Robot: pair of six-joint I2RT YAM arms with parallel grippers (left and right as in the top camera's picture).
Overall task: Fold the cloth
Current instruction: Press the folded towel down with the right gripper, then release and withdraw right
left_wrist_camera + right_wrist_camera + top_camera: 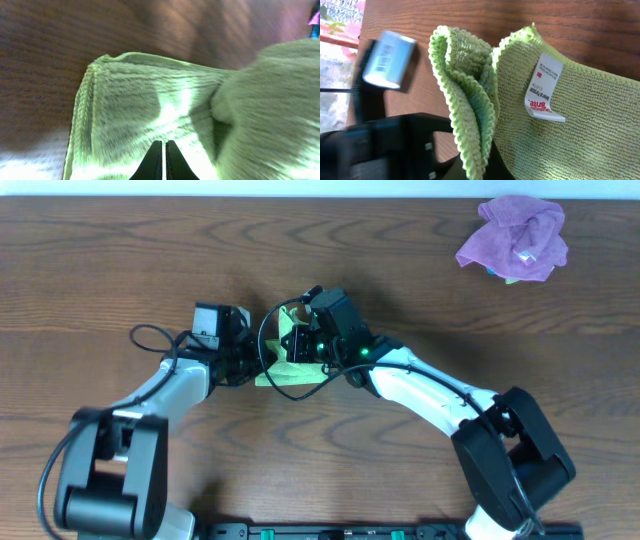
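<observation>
Bunching between left gripper [163, 156], right gripper [298, 342]: cloth [287, 373]

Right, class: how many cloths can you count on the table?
2. The lime-green cloth lies in the middle; the purple cloth sits bunched at the far right corner. Another could hide beneath it.

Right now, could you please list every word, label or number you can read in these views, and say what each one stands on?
Only the white tag reads clearly enough to quote.
White tag on the cloth: "Scotch-Brite" in red and "General Purpose CLOTH" in black, turned sideways, with some fine print too small to read surely.
Grey box beyond the cloth's edge: dark marks, too blurred to read.
Overhead and left wrist views: no text.
</observation>
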